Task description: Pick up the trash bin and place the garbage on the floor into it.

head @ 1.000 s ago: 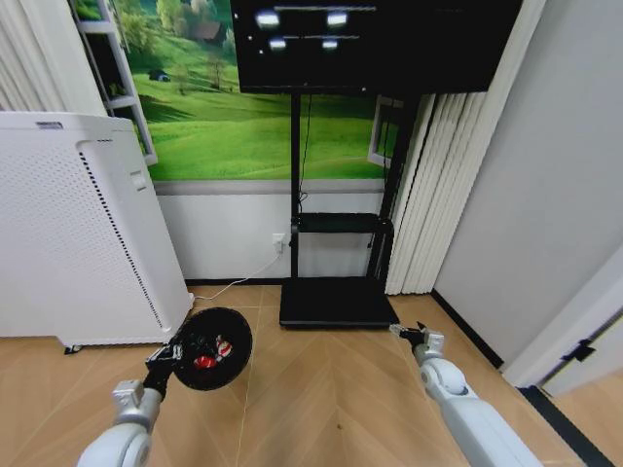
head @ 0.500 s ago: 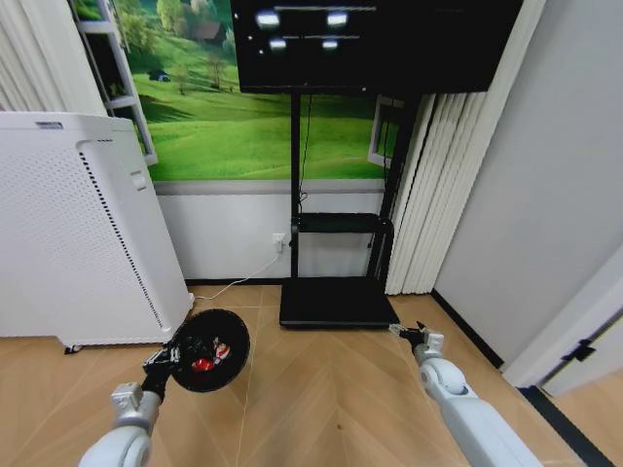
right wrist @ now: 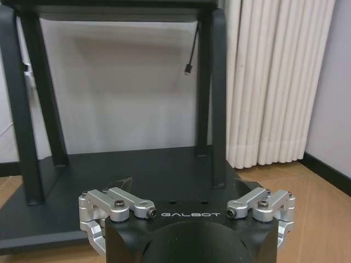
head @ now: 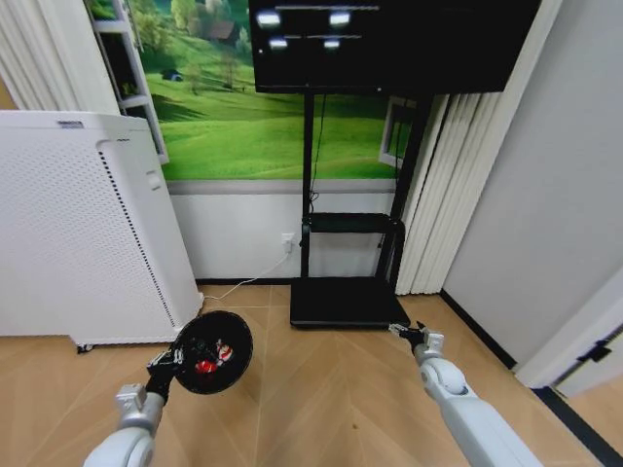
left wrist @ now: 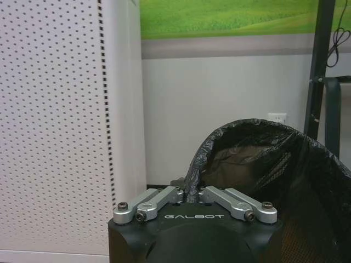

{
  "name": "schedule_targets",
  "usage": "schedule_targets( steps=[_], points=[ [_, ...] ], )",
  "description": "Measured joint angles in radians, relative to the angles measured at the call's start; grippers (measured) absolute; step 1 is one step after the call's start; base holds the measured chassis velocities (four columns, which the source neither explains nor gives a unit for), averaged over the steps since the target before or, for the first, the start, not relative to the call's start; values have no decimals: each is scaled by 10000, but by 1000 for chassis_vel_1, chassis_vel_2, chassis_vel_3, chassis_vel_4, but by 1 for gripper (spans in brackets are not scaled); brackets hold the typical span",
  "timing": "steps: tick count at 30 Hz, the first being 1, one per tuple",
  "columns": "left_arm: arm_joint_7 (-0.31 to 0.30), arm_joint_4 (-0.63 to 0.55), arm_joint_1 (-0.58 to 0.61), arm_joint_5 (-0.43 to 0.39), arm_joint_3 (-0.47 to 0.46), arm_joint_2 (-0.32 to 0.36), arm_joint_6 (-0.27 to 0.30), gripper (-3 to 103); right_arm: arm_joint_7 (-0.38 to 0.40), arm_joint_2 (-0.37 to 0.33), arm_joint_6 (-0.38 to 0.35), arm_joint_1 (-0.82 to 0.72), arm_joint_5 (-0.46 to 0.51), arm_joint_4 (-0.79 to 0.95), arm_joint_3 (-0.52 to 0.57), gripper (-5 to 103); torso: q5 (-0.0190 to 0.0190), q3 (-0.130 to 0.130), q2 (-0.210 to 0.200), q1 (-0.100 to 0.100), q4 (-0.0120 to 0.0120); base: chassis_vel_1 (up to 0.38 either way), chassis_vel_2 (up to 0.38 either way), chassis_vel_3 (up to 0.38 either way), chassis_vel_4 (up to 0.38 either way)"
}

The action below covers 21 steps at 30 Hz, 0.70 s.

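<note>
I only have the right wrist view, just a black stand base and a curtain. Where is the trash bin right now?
Observer: On the robot's left. The left tool is shut on the rim of the trash bin, near the corner of the white appliance.
Operator: Is anything inside it?
Observer: Yes. The head view shows red and white garbage at its bottom. I cannot make out a bottle.
Operator: How is the bin sitting, upright?
Observer: No, it is tilted, with its mouth tipped up toward the head camera.
</note>
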Motion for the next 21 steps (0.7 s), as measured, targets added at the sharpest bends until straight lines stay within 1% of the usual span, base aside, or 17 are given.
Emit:
schedule_targets(
  steps=[1,2,4,5,10,11,12,14,17,19,20,21],
  points=[
    [14,1,11,12,9,-6,0,4,0,-1,0,0,0,0,0,100,-2,0,0,0,-4,261,219,-251,-255],
    [17,1,20,17,9,-8,-3,4,0,0,0,0,0,0,0,100,8,1,-1,0,-4,261,257,-288,-255],
    [17,1,26,22,9,-8,-13,4,0,0,0,0,0,0,0,100,9,1,-1,0,-2,250,257,-288,-305],
    [18,1,37,25,9,-11,-22,4,0,-1,0,0,0,0,1,100,2,0,0,1,-2,289,297,-272,-305],
    [25,1,48,31,2,-20,-37,4,-1,0,0,-2,0,0,0,100,8,0,-1,1,0,313,321,-323,-311],
    [21,2,49,40,3,-31,-42,4,0,0,0,-1,0,0,1,100,-1,1,-1,1,0,331,315,-315,-322],
    [20,10,50,49,1,-38,-51,4,-1,1,0,-2,0,0,0,100,2,0,0,0,4,311,315,-242,-292],
    [20,21,51,63,4,-48,-78,4,-1,1,0,-1,0,0,0,100,-2,0,0,0,2,279,290,-242,-254],
    [28,54,60,93,16,-76,-104,4,-1,1,0,-2,0,0,0,100,2,0,0,0,-2,186,87,-185,-130],
    [36,85,78,122,16,-111,-142,4,-3,2,0,-1,-1,0,0,100,2,0,0,0,6,55,36,-14,-44],
    [36,85,78,122,16,-111,-142,4,-3,2,0,-1,-1,0,0,100,2,0,0,0,6,55,43,31,-1],
    [46,93,88,128,21,-123,-151,4,-2,2,0,-2,0,-2,0,100,6,1,-1,0,1,-29,43,86,47]
  ],
)
